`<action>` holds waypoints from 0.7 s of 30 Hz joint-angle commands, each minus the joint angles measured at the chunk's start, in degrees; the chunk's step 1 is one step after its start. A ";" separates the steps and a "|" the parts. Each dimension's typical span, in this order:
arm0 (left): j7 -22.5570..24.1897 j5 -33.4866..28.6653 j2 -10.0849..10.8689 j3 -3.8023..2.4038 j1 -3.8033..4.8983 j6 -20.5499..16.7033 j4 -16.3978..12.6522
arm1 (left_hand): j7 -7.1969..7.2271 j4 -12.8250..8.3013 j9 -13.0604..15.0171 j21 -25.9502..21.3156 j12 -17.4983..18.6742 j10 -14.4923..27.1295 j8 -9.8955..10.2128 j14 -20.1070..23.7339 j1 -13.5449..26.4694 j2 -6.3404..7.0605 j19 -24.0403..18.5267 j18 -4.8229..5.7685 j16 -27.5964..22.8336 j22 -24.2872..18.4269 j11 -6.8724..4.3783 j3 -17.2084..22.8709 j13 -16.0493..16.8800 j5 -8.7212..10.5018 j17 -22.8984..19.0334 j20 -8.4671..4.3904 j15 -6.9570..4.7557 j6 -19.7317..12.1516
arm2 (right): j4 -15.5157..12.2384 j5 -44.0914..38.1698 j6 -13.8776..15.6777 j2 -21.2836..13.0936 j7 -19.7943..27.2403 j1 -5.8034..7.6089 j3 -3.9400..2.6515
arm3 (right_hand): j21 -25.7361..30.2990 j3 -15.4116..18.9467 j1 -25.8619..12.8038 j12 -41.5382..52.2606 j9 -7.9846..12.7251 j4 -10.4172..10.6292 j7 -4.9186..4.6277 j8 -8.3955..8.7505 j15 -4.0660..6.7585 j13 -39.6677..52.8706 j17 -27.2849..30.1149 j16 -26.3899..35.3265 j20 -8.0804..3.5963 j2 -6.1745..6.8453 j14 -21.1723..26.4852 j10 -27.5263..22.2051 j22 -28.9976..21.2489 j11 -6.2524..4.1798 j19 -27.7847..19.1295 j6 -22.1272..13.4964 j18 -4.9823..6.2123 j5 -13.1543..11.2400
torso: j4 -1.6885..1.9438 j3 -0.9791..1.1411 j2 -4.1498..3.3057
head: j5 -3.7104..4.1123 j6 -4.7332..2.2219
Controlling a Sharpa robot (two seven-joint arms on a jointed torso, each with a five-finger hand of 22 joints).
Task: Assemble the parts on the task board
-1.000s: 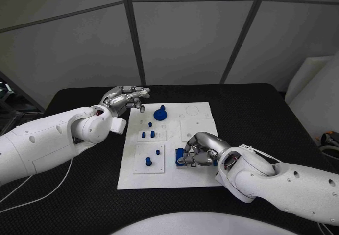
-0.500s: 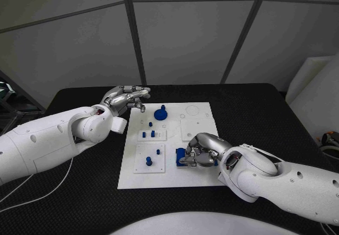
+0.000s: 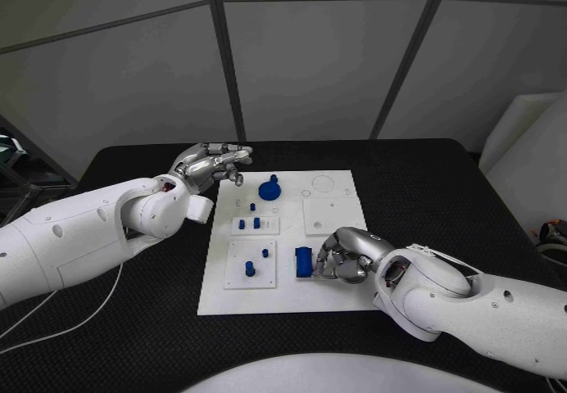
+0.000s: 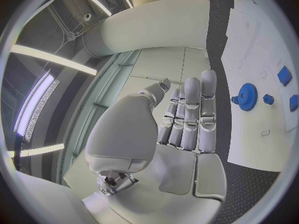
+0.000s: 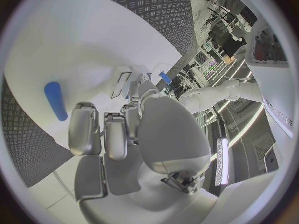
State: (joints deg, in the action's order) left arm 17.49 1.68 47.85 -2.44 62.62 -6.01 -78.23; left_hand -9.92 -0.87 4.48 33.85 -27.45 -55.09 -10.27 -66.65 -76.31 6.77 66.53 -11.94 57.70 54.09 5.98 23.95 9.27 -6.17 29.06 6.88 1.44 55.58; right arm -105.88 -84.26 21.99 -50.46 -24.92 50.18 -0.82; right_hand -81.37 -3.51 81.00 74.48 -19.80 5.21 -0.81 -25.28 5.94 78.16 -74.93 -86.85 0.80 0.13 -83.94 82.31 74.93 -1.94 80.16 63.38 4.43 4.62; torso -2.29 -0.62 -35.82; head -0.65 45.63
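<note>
My right hand [image 3: 342,264] sits curled and empty beside the blue bar [image 3: 302,261]; left hand [image 3: 213,164] open. Next I'd open my right hand

Showing the left robot hand [image 4: 184,134] with fingers [image 4: 206,104] extended straight and close together, gripping nothing. Hovering beside the white task board [image 4: 249,59], where a blue gear [image 4: 247,96] and small blue parts [image 4: 284,75] are lying. Lying beneath: the black worktop [image 4: 218,20].

The task board [image 3: 337,299] lies under my right hand [image 3: 342,260]; a long part [image 3: 302,262] lies just beside my fingertips [image 3: 321,264].
</note>
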 commanded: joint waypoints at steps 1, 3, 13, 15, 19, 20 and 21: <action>0.03 0.14 0.00 -0.04 0.03 0.70 -0.01 | -0.12 0.05 -0.08 -0.31 -0.29 0.29 -0.10 0.41 -0.08 -0.52 -0.04 1.46 0.18 -0.06 0.07 -0.39 -0.05 0.18 -0.06 0.17 0.07 -0.42 | -0.09 -0.34 0.27 -0.22 -0.47 0.06 0.01 | -0.17 -0.19 2.12 -0.27 -0.06 0.21 0.09 0.06 0.19 -1.94 -8.36 -0.28 -0.18 -1.65 -4.76 2.59 0.80 -1.23 0.19 0.42 -1.08 -0.27 | 0.03 -0.02 -0.02 | 0.11 0.02; 0.02 0.14 0.02 -0.04 0.01 0.70 -0.01 | -0.12 0.05 -0.08 -0.31 -0.29 0.29 -0.10 0.41 -0.08 -0.52 -0.04 1.46 0.18 -0.06 0.07 -0.39 -0.05 0.18 -0.06 0.17 0.07 -0.42 | -0.23 0.11 0.97 -0.36 0.28 0.07 0.01 | -0.12 -0.26 1.88 -0.53 -0.06 0.28 0.10 0.17 0.20 -2.12 -8.10 -0.16 -0.16 -1.33 -4.70 2.51 0.73 -1.23 0.12 0.43 -1.06 -0.29 | 0.04 -0.05 0.00 | 0.15 0.03; -0.03 0.14 0.36 -0.03 -0.07 0.58 0.00 | -0.12 0.05 -0.08 -0.31 -0.29 0.29 -0.10 0.41 -0.08 -0.52 -0.04 1.46 0.18 -0.06 0.07 -0.39 -0.05 0.18 -0.06 0.17 0.07 -0.42 | -3.58 9.29 5.15 -4.94 10.80 0.16 0.02 | 2.44 -1.60 -0.64 -6.92 2.21 1.93 -2.97 6.67 -1.49 -6.59 -3.51 2.17 0.94 1.49 -3.69 -0.66 -3.04 1.14 -2.73 -3.93 -0.28 3.41 | -0.09 -0.04 0.10 | 0.23 -0.06; -0.05 0.14 0.38 -0.03 -0.11 0.58 0.01 | -0.12 0.05 -0.08 -0.31 -0.29 0.29 -0.10 0.41 -0.08 -0.52 -0.04 1.46 0.18 -0.06 0.07 -0.39 -0.05 0.18 -0.06 0.17 0.07 -0.42 | -4.42 11.60 5.43 -6.62 11.99 0.41 0.02 | 2.86 -1.00 -2.12 -8.41 3.22 2.91 -4.22 9.18 -2.27 -7.65 -3.10 2.41 1.51 2.56 -3.62 -1.39 -3.62 2.12 -3.13 -5.86 -0.17 8.23 | -0.06 -0.04 0.08 | 0.45 -0.13; -0.06 0.14 0.39 -0.03 -0.18 0.55 0.03 | -0.12 0.05 -0.08 -0.31 -0.29 0.29 -0.10 0.41 -0.08 -0.52 -0.04 1.46 0.18 -0.06 0.07 -0.39 -0.05 0.18 -0.06 0.17 0.07 -0.42 | -5.22 13.37 5.57 -9.69 11.76 0.80 0.02 | 3.39 -0.25 -3.87 -11.05 4.43 4.47 -5.09 11.94 -3.07 -9.59 -2.44 2.82 2.50 3.47 -3.50 -2.50 -4.31 2.92 -3.57 -6.20 0.03 12.38 | -0.07 -0.05 0.06 | 1.02 -0.32; -0.06 0.14 0.38 -0.03 -0.20 0.53 0.04 | -0.12 0.05 -0.08 -0.31 -0.29 0.29 -0.10 0.41 -0.08 -0.52 -0.04 1.46 0.18 -0.06 0.07 -0.39 -0.05 0.18 -0.06 0.17 0.07 -0.42 | -5.29 13.21 5.48 -10.54 11.04 0.87 0.01 | 3.48 -0.11 -4.12 -11.50 4.74 4.94 -5.15 12.61 -3.12 -9.93 -2.37 2.88 2.71 3.60 -3.49 -2.63 -4.39 3.02 -3.61 -5.79 0.10 13.34 | -0.07 -0.07 0.07 | 1.17 -0.35; -0.06 0.14 0.38 -0.03 -0.21 0.52 0.03 | -0.12 0.05 -0.08 -0.31 -0.29 0.29 -0.10 0.41 -0.08 -0.52 -0.04 1.46 0.18 -0.06 0.07 -0.39 -0.05 0.18 -0.06 0.17 0.07 -0.42 | -5.28 12.82 5.38 -11.19 10.37 0.92 0.01 | 3.67 0.21 -4.61 -12.34 4.94 5.40 -5.19 13.03 -3.21 -10.57 -2.09 3.04 2.81 3.89 -3.43 -2.95 -4.66 3.06 -3.79 -5.57 0.18 14.13 | -0.08 -0.10 0.09 | 1.35 -0.37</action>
State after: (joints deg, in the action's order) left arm 17.36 1.67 48.24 -2.43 62.34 -5.99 -78.17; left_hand -9.92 -0.87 4.49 33.85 -27.45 -55.09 -10.27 -66.65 -76.32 6.77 66.53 -11.83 57.70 54.10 5.98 23.95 9.28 -6.17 29.07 6.88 1.44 55.58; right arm -110.95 -74.42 25.91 -61.24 -15.69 51.01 -0.81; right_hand -77.99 -3.47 77.05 62.63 -15.04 10.26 -5.97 -12.62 3.16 68.00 -74.92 -84.05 3.20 3.80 -84.04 79.71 70.42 1.06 76.36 57.50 4.43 18.10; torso -2.34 -0.65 -35.74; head 0.32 45.34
